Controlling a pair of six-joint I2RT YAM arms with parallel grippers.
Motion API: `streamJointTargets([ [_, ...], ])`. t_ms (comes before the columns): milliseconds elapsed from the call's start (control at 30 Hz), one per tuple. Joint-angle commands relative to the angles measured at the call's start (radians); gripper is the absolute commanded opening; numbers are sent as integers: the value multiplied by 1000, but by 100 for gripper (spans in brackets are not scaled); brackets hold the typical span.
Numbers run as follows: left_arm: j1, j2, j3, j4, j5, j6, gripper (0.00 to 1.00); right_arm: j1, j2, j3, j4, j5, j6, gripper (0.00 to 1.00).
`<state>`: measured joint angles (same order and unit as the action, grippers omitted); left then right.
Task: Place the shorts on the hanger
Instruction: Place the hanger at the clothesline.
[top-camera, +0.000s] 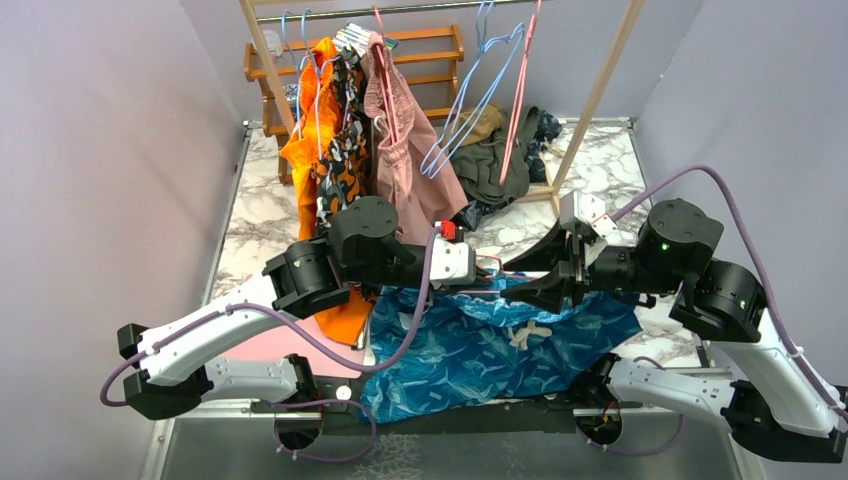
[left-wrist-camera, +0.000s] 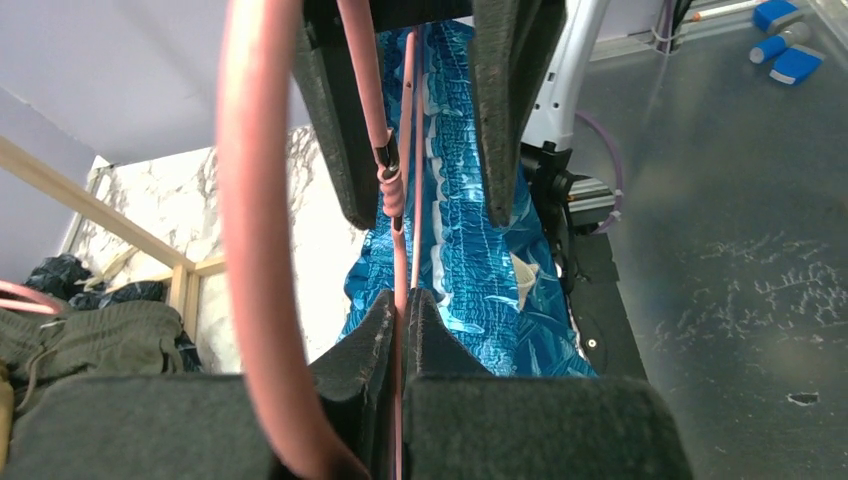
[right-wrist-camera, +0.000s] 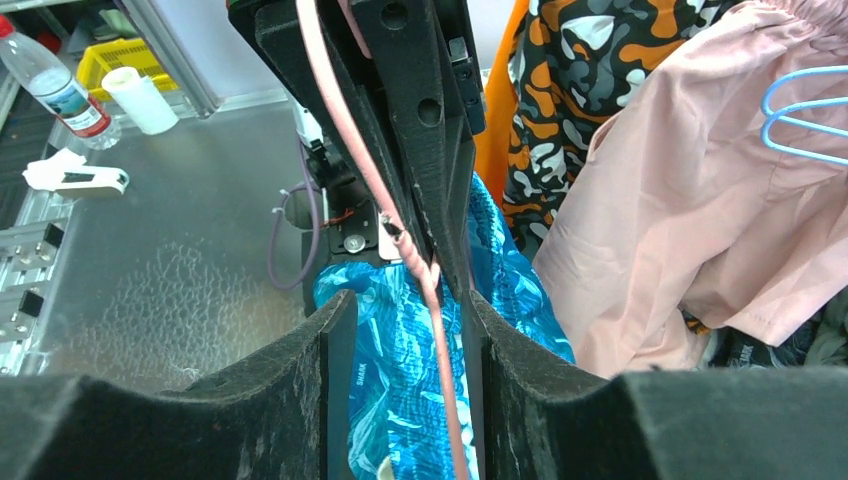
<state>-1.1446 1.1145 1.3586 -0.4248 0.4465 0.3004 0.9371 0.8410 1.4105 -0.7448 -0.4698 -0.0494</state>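
The shorts (top-camera: 470, 365) lie spread at the near edge of the worktop (top-camera: 250, 220), between the two arm bases. Their gathered waistband faces away from the bases and the white drawstring (top-camera: 528, 333) sits right of their middle.

Directly above the far edge of the shorts is the hanger (left-wrist-camera: 255, 200). Its thin pink wire runs left to right, roughly along the waistband, from one gripper to the other. The wire is well above the fabric and does not touch it.

The left gripper (left-wrist-camera: 400, 300) reaches in over the left half of the shorts and is clamped tight on the wire, so it alone carries the hanger.

The right gripper (right-wrist-camera: 405, 310) faces it over the right half of the shorts. Its jaws are parted, and the wire passes between them close to one finger without being pinched.

The hanger's long axis lines up with the waistband below it. The right gripper has nothing in its grip and sits nearer the drawstring; it looks placed to close on the wire and take the hanger over.

Beyond the shorts, the dusty-pink shorts (top-camera: 415, 170) hang on the rack.
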Motion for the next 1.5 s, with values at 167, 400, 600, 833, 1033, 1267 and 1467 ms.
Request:
streamJointTargets([
  [167,2,3,26,60,113,-12,0,6,11,-25,62,-42,17,37],
  [400,3,4,34,62,75,-31,11,6,16,-16,33,-69,31,1],
  [600,3,-70,-32,91,-26,-50,81,6,-55,30,-126,86,57,1],
  [833,3,-225,-182,232,-194,-75,89,6,-80,108,-334,364,113,1],
  [1033,3,-313,-272,298,-281,-103,89,6,-48,157,-412,662,158,1],
  [1267,2,-383,-367,347,-378,-109,89,6,38,160,-340,1026,209,1],
  [1467,3,-403,-407,323,-430,-106,89,5,111,134,-210,1214,153,1],
])
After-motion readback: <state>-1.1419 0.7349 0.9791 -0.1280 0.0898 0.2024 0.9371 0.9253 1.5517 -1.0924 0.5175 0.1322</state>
